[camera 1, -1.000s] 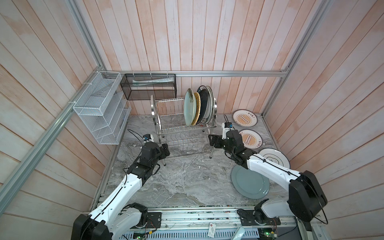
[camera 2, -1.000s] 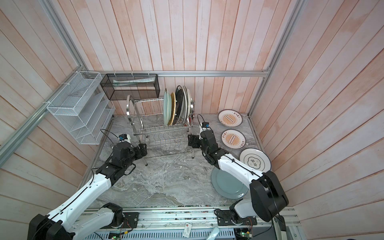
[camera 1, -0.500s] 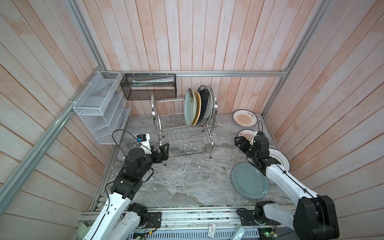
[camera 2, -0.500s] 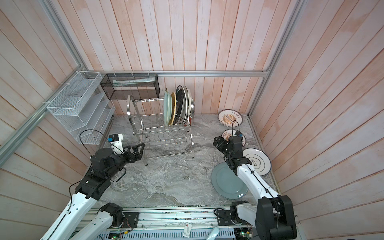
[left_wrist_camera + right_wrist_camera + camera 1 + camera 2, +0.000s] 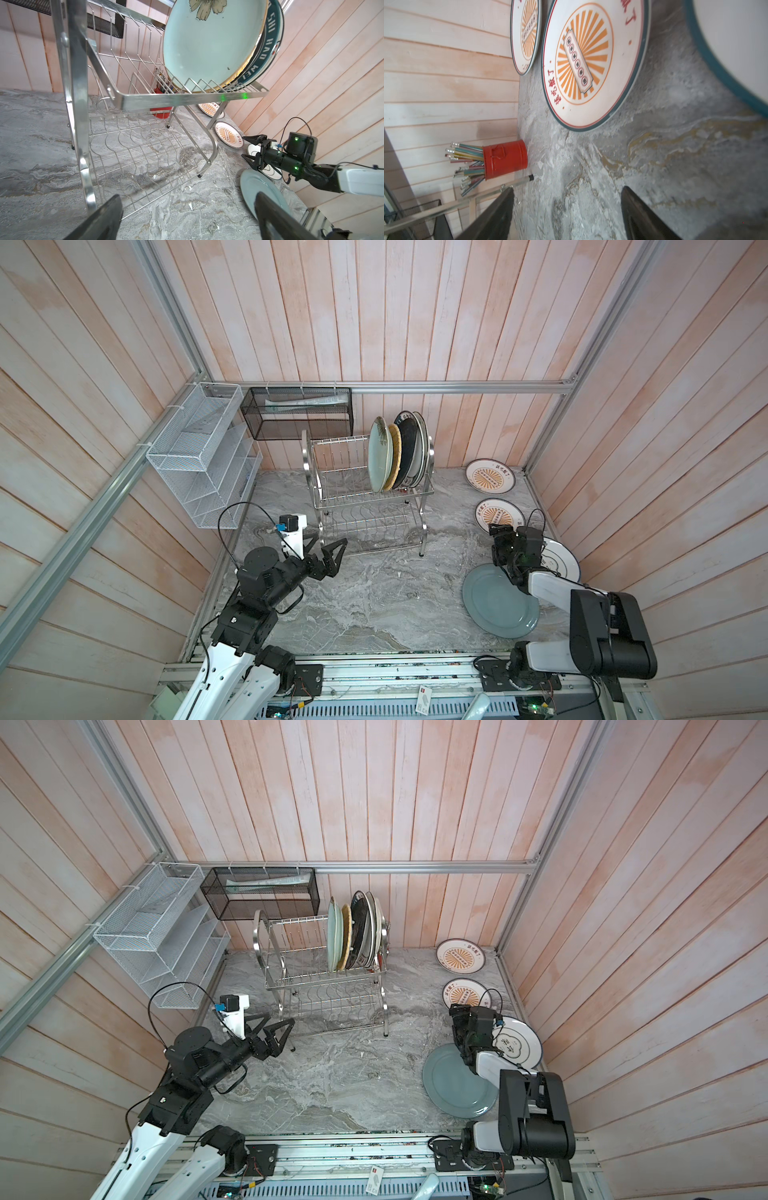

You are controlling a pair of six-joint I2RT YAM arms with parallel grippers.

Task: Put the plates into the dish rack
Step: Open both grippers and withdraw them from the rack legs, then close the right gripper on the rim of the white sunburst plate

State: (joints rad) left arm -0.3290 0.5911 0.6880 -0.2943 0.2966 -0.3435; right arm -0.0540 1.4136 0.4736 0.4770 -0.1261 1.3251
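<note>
The left gripper [image 5: 330,540] is seen spread, empty, near the desk's [image 5: 374,605] left edge, beside the dish rack [image 5: 332,493]. Several plates [image 5: 380,456] are stood in its upper tier. Four loose plates [image 5: 498,605] are laid along the right edge, the right gripper [image 5: 244,146] spread above them.

This is a robot test cell dressed up as a kitchen corner: plank walls [image 5: 374,323] fixed inside an aluminium frame [image 5: 457,387] close in a marble-look tabletop [image 5: 374,593]. A left arm [image 5: 266,576] and a right arm [image 5: 602,626] are bolted to a metal rail [image 5: 395,670] with bare wiring, facing a dish rack [image 5: 365,506], a white mesh organiser [image 5: 199,472] and a black mesh basket [image 5: 299,416].
</note>
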